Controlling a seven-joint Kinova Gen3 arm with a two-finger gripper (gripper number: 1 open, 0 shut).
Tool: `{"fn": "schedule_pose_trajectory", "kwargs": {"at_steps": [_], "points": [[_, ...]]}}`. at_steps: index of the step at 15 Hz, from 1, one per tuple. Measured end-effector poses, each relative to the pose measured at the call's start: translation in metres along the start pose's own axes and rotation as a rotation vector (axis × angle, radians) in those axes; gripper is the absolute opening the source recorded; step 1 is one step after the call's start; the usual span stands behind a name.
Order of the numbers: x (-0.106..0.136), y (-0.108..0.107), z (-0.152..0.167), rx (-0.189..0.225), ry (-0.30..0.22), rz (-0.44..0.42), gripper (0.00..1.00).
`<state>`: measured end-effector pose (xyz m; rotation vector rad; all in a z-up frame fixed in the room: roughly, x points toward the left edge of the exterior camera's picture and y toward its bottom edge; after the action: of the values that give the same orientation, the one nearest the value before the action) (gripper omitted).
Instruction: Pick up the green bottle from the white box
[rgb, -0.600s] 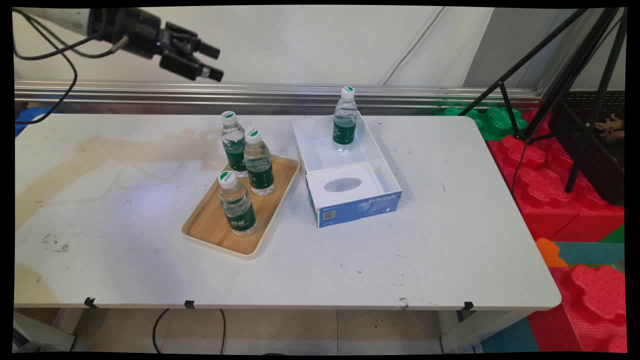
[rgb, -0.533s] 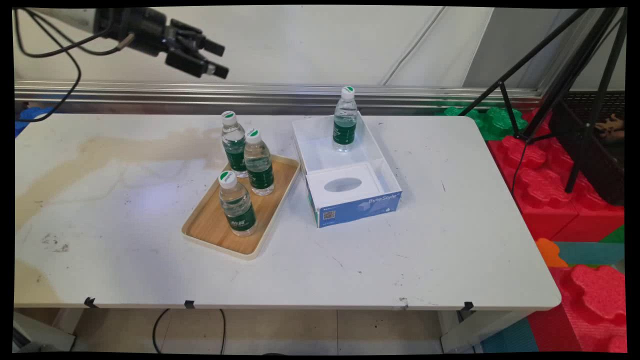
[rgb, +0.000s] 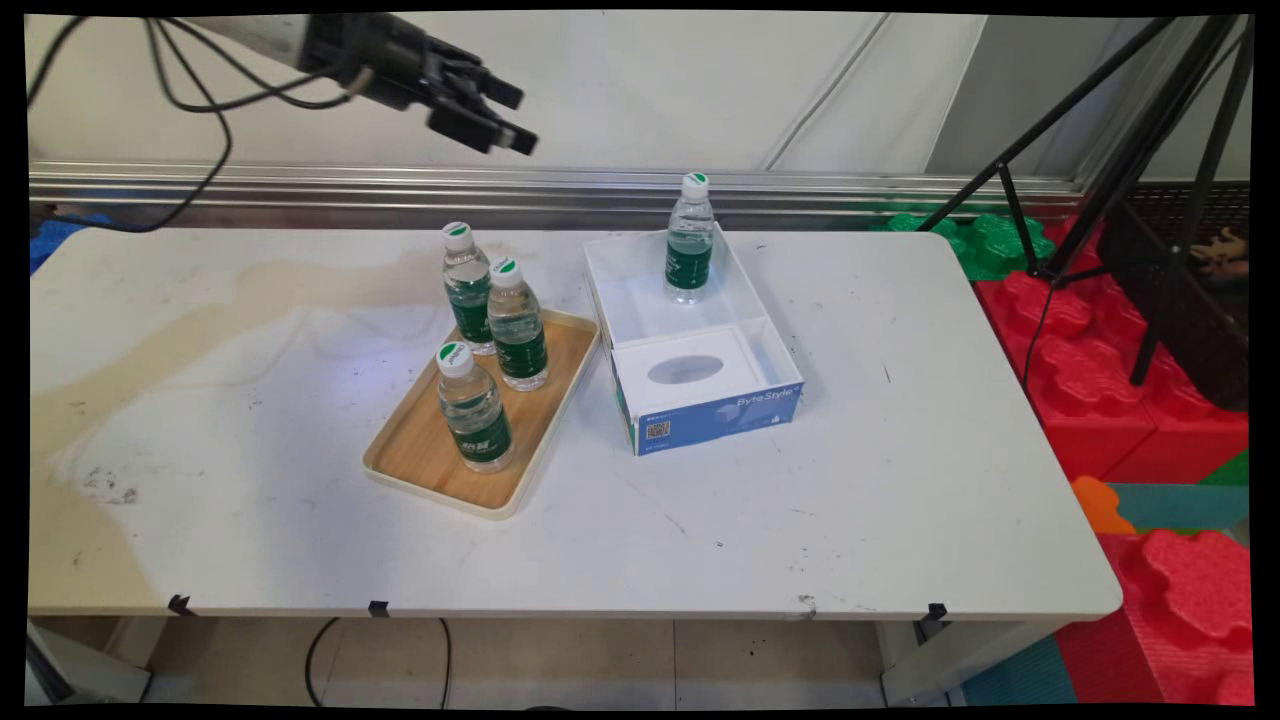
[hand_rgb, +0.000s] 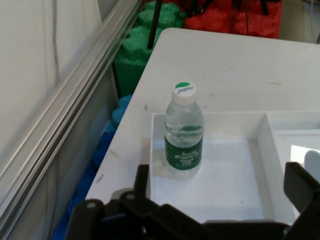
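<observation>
My gripper hangs high above the table's far side, open and holding nothing, up and to the left of the white box. A clear water bottle with a green label stands upright in the box's far compartment. In the hand view that bottle stands ahead of the gripper, inside the box wall. Three more bottles stand on the wooden tray: one at the back, one in the middle and one at the front.
The white table carries the tray and the box side by side. A metal rail runs along the wall behind. A black tripod and red foam blocks stand to the right, green ones behind.
The gripper has moved to the right along the top of the main view, closer to the box. Bottles, tray and box have not moved.
</observation>
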<state>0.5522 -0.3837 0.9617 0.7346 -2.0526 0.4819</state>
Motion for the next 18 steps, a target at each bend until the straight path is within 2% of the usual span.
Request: {"fn": "schedule_pose_trajectory", "kwargs": {"at_steps": [10, 18], "points": [[0.015, -0.001, 0.118, -0.013, -0.091, -0.006, 1.0], [0.016, 0.001, 0.177, -0.033, -0.144, -0.007, 1.0]]}}
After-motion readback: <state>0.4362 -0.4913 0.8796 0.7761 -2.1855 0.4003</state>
